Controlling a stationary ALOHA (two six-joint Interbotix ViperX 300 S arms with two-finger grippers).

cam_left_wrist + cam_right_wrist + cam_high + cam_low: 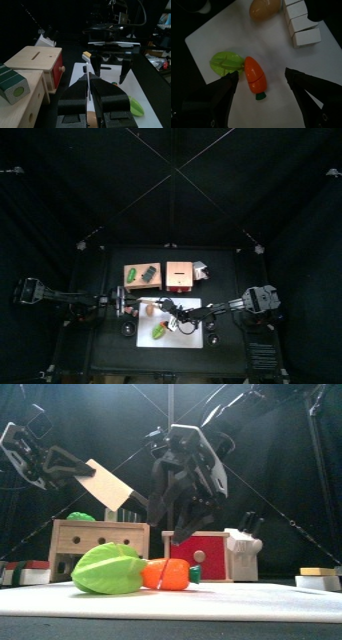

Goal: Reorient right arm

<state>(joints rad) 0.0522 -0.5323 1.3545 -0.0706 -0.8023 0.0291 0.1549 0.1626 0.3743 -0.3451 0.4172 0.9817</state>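
The right arm [247, 303] reaches in from the right. Its gripper [181, 524] hangs open, pointing down just above an orange toy carrot [167, 574] on the white mat [267, 599]. In the right wrist view the carrot [254, 75] lies between the open jaws of the gripper [262, 74], beside a green lettuce piece [226, 62]. The left wrist view shows this gripper [107, 67] from the side. My left gripper [89, 82] is shut on a flat wooden toy knife [110, 486], held raised to the left of the right gripper.
A pale wooden box [96, 539] and a red box [207, 544] stand behind the mat. White blocks [301, 25] and a tan egg-shaped toy [264, 7] lie by the mat's edge. The left arm [60, 293] comes in from the left.
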